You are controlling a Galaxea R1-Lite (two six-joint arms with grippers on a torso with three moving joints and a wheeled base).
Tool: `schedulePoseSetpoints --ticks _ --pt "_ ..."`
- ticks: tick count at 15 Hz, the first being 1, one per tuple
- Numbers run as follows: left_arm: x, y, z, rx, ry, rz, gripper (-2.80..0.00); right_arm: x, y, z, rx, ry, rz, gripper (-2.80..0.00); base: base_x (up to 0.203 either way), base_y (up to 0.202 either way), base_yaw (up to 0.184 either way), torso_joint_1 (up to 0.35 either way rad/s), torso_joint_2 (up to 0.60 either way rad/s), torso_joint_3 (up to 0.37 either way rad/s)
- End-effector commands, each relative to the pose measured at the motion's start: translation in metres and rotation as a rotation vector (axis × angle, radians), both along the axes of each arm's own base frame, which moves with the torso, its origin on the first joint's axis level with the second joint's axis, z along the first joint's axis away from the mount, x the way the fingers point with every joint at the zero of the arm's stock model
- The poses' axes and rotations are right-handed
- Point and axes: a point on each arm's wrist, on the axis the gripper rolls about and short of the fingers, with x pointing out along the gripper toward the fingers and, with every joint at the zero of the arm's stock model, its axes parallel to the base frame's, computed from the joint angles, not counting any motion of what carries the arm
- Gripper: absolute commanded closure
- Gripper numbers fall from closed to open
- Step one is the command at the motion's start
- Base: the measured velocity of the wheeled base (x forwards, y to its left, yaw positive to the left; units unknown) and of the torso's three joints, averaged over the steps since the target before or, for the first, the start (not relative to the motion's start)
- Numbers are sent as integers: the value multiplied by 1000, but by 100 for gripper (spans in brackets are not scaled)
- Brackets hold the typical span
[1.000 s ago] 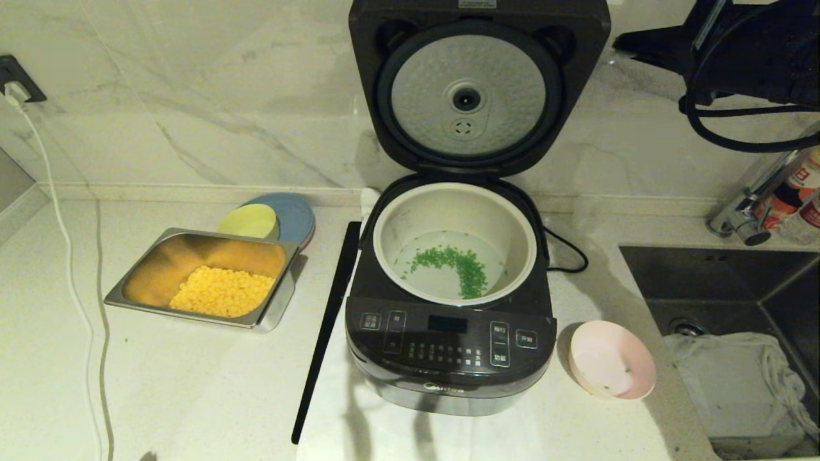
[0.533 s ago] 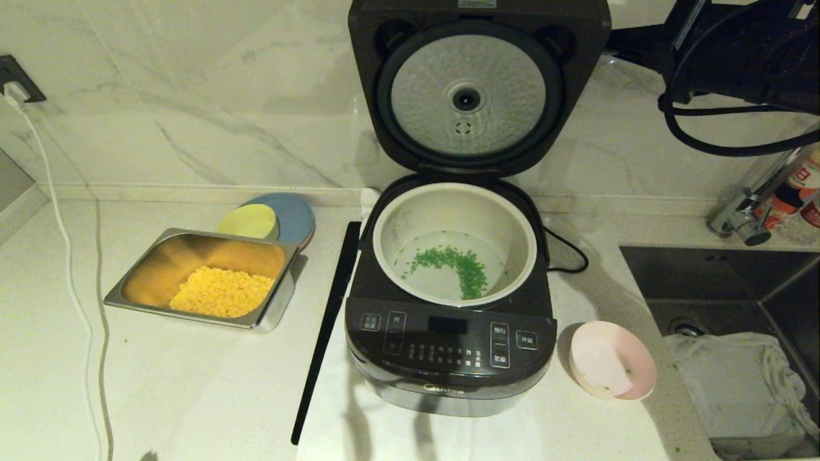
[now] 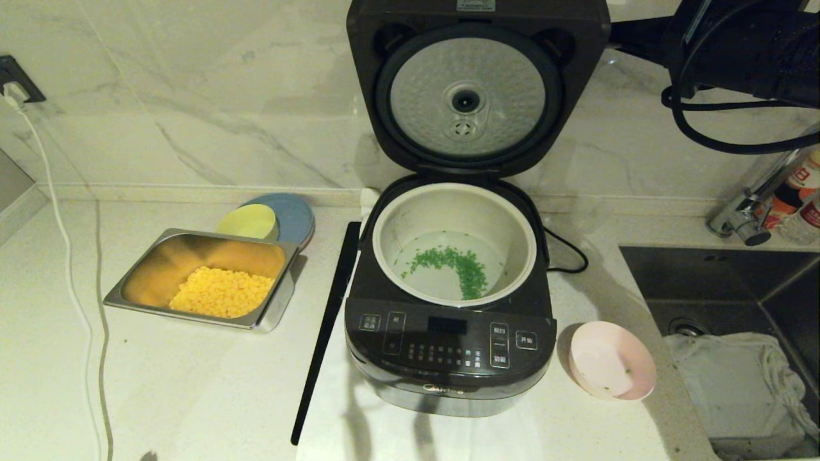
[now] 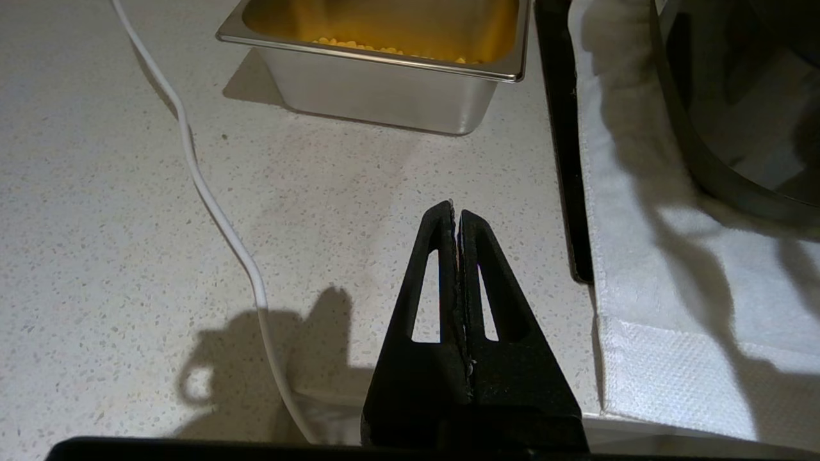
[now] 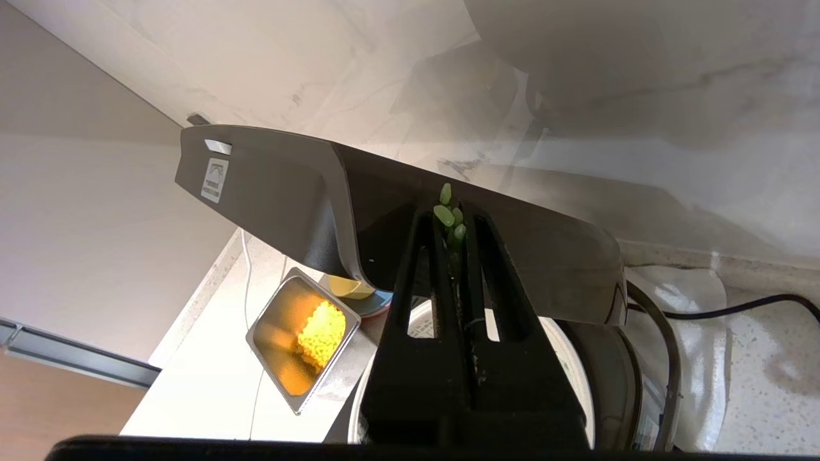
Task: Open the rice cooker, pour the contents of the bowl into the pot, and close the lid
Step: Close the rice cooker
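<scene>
The rice cooker [image 3: 448, 346] stands open on a white cloth, its lid [image 3: 467, 96] upright with the dimpled silver underside facing me. Inside, the cream pot [image 3: 392, 224] holds the green chopped bits [image 3: 458, 264]. The pink bowl [image 3: 612, 365] rests on the counter right of the cooker, with only a few green specks in it. My right arm [image 3: 737, 45] reaches in behind the lid's upper right edge. The right gripper [image 5: 451, 214] is shut against the lid's dark outer side [image 5: 288, 192], a few green bits stuck at its tips. The left gripper [image 4: 455, 211] hangs shut over bare counter.
A steel tray [image 3: 115, 298] of yellow corn sits left of the cooker, with a yellow-green bowl [image 3: 248, 221] on a blue plate [image 3: 298, 214] behind it. A black strip [image 3: 327, 320] lies along the cloth's edge. A white cable [image 3: 64, 256] trails at far left. Sink [image 3: 724, 282], faucet [image 3: 749, 218] and rag [image 3: 730, 384] are at right.
My right arm has moved left, up to the lid's upper right edge. The lid has shifted very slightly. Bowl, pot and left arm are unchanged.
</scene>
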Motion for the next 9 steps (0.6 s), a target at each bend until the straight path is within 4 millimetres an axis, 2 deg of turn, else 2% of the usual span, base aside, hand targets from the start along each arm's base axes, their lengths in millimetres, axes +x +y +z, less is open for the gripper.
schedulePoseSetpoints --ticks 1,4,9 --pt "1 0 -3 0 9 0 0 2 1 -2 -2 3 5 0 0 0 0 0 0 0" --pt "1 0 -3 0 9 0 0 11 2 -3 1 -20 10 0 0 0 0 0 0 0" --pt "1 0 -3 0 9 0 0 25 -7 -8 6 -36 -27 0 0 0 0 0 0 0"
